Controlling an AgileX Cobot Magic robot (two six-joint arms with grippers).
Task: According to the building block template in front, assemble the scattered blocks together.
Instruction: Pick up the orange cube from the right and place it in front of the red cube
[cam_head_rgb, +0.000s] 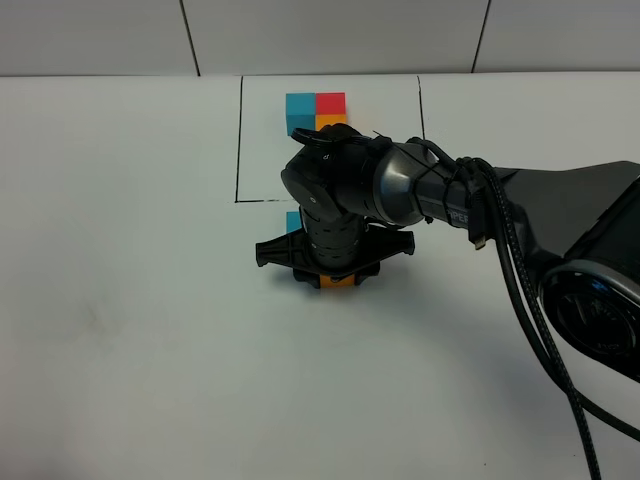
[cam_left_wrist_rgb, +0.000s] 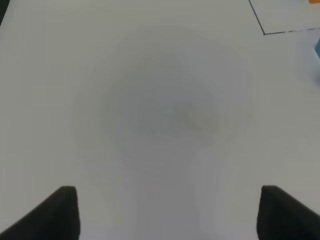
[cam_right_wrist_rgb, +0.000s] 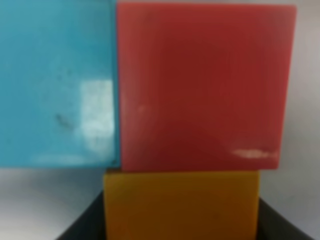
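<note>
The template sits at the back inside a thin black rectangle (cam_head_rgb: 240, 140): blue cube (cam_head_rgb: 299, 109), red cube (cam_head_rgb: 331, 102), orange cube (cam_head_rgb: 331, 122). My right gripper (cam_head_rgb: 337, 278) reaches across the middle, just in front of the frame, over the scattered blocks. In the right wrist view the teal-blue block (cam_right_wrist_rgb: 57, 82) and red block (cam_right_wrist_rgb: 202, 85) stand side by side, touching. The orange block (cam_right_wrist_rgb: 181, 205) presses against the red one, held between the dark fingers (cam_right_wrist_rgb: 82, 225). From above only the blue block's edge (cam_head_rgb: 292, 221) and the orange block (cam_head_rgb: 337, 282) show. My left gripper (cam_left_wrist_rgb: 167, 215) is open and empty.
The right arm and its cables (cam_head_rgb: 520, 260) cover the right side of the white table (cam_head_rgb: 120, 300). The left wrist view shows bare table, a corner of the black frame (cam_left_wrist_rgb: 264, 33) and a sliver of blue (cam_left_wrist_rgb: 317, 50) at its edge.
</note>
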